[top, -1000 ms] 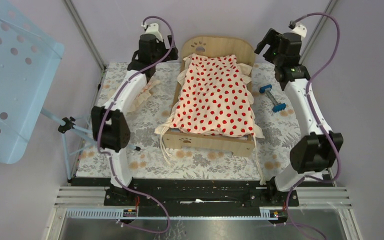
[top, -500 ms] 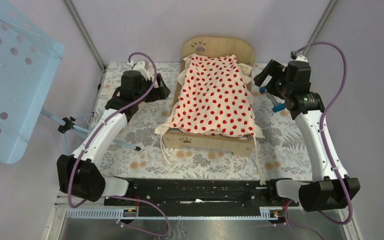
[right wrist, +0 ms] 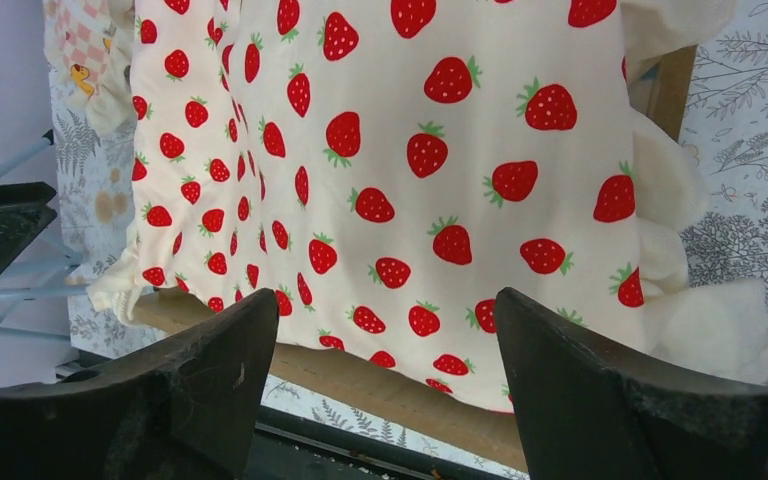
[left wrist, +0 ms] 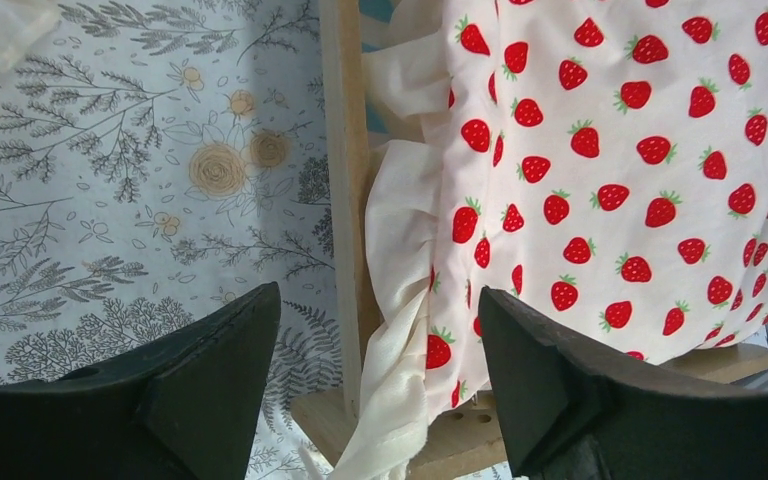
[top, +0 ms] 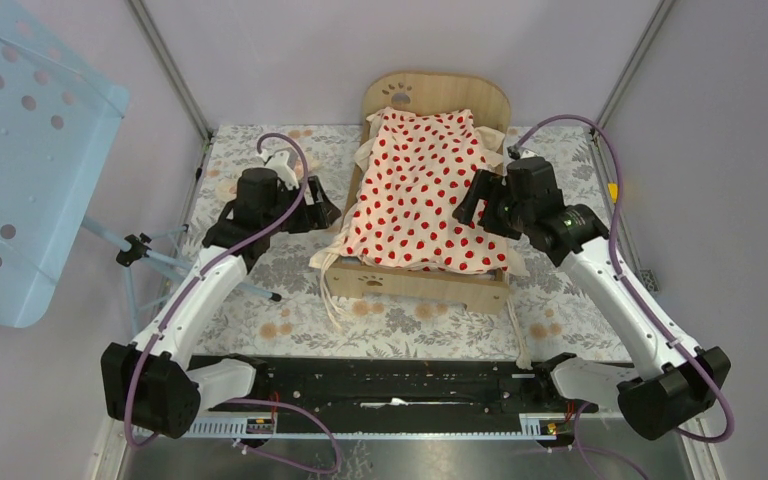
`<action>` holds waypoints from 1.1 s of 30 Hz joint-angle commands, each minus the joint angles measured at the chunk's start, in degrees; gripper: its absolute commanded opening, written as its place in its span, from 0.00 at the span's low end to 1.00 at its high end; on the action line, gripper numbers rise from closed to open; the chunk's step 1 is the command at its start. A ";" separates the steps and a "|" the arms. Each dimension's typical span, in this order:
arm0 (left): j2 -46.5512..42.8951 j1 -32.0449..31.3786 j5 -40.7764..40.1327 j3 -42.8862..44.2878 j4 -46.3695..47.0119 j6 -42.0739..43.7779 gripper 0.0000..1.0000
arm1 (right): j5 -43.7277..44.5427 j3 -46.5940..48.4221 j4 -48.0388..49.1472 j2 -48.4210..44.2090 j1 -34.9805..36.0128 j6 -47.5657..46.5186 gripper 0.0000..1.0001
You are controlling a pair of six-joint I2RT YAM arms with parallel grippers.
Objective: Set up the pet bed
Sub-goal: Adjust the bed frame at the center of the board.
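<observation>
Surface: table [top: 560,290] covered in a grey-and-tan floral print cloth. Pale lilac walls [top: 410,40] all round, metal posts [top: 165,60] at the back corners. Off the table at 9 o'clock, a light blue perforated panel [top: 10,180] on a thin stand.

Pet bed [top: 435,90]: stands at 12 o'clock from my bases, headboard toward the back wall, footboard toward me. A cream blanket [top: 425,190] with red strawberries lies over its whole length, ruffle spilling over both side rails.

Left pincer [top: 318,205] at the bed's 9 o'clock: wide, nothing between the fingers. Wrist view has the wooden side rail and ruffle in the gap, below the tips. Right pincer [top: 475,205] at the bed's 3 o'clock, over the blanket's edge: wide too, gripping nothing.

Hard to see: the mattress is covered and I cannot make it out. A pink checked pillow [right wrist: 85,60] shows only as a corner in the right wrist view, at 10 o'clock. From above, my left arm blocks that spot. Footboard base is cut off in both wrist views.
</observation>
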 commanded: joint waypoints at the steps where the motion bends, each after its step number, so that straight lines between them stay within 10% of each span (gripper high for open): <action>1: -0.45 -0.23 2.80 -1.59 2.22 -0.65 0.76 | 5.47 0.76 -2.86 -3.32 2.85 1.60 0.85; 20: -3.93 -2.42 -7.11 3.74 -4.97 -0.55 0.68 | 19.14 4.36 -14.93 -7.17 9.77 -0.46 0.85; 25: -7.48 -26.49 -39.70 11.86 -16.85 -10.67 0.71 | 22.57 7.09 -16.44 -4.49 9.69 -1.32 0.89; 33: -3.10 -53.22 -56.83 9.85 -28.19 -46.82 0.74 | 23.23 9.13 -16.22 -4.57 8.76 -1.33 0.91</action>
